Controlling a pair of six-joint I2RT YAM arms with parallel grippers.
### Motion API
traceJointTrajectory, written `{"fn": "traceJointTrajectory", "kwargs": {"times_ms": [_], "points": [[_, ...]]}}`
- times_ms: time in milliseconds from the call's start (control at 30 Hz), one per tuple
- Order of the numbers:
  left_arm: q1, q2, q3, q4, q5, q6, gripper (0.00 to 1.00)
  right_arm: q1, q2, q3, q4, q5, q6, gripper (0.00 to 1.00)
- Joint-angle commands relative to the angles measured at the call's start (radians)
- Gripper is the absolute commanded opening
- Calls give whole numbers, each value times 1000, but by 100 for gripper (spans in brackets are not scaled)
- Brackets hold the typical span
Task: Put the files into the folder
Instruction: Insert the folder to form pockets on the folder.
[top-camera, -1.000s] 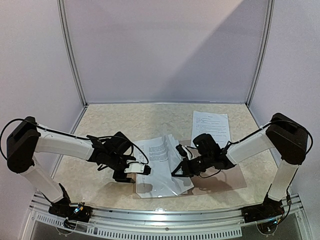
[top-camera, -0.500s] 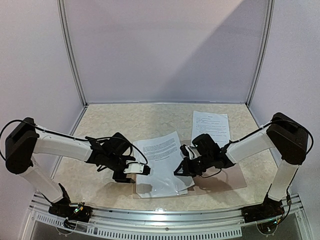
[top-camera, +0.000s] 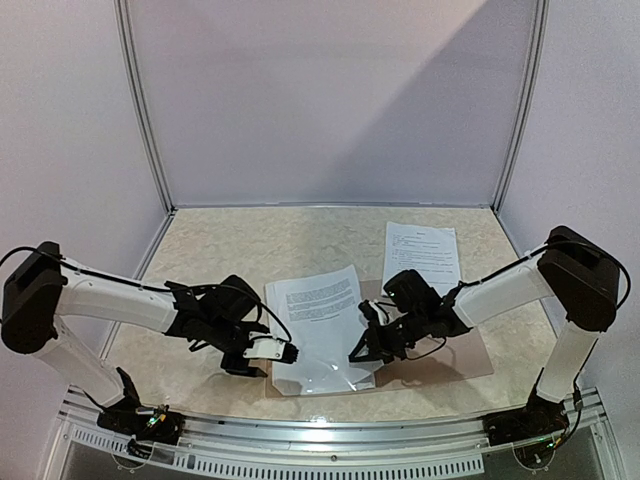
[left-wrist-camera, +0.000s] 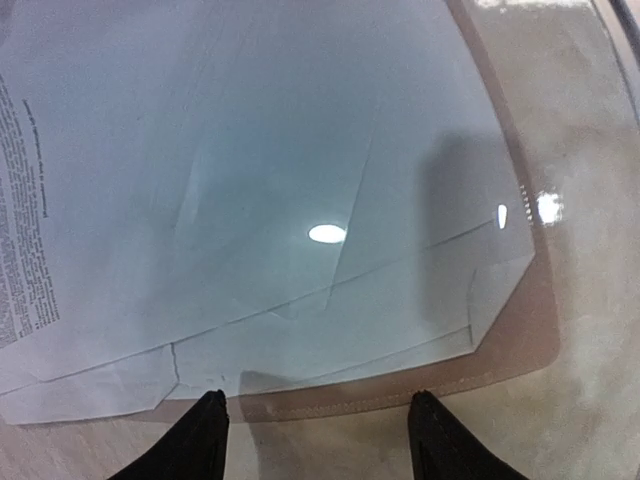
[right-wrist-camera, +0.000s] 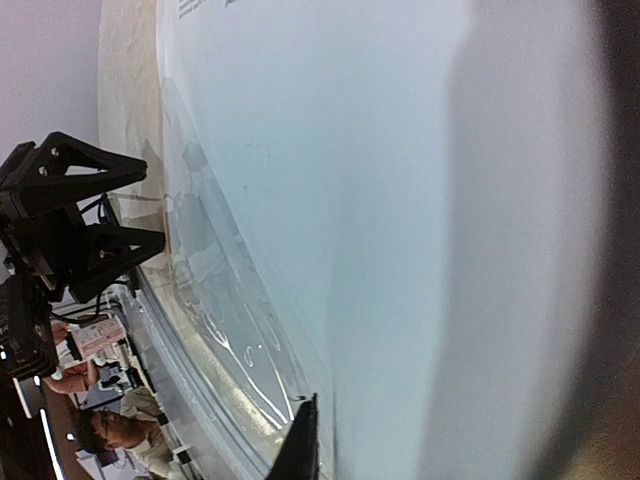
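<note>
1. Files (top-camera: 318, 315) are laid on the folder (top-camera: 455, 362), at 6 o'clock in the top view.
2. Left end effector (top-camera: 287, 353) is seen open, empty; right end effector (top-camera: 360, 348) is nearly closed.
3. Edges should be squared before closing.

You're in a robot lab booth: plain lilac wall panels (top-camera: 330, 100), aluminium frame posts (top-camera: 140, 110), arms (top-camera: 110, 295) bolted along a marbled worktop (top-camera: 220, 250).
</note>
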Motion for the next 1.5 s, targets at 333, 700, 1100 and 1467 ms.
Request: {"fn": "traceJointTrajectory", "kwargs": {"times_ms": [333, 700, 1100, 1467], "points": [[-44, 79, -51, -53, -4, -11, 62, 17, 21, 52, 60, 45, 39, 0], [-43, 78, -61, -43, -10, -9, 61, 9, 0, -1, 157, 51, 81, 0], [-43, 74, -60, -42, -23, -8, 61, 47, 42, -59, 254, -79, 106, 0], [-43, 83, -57, -43, -30, -10, 61, 49, 0, -61, 160, -35, 128, 0]]}}
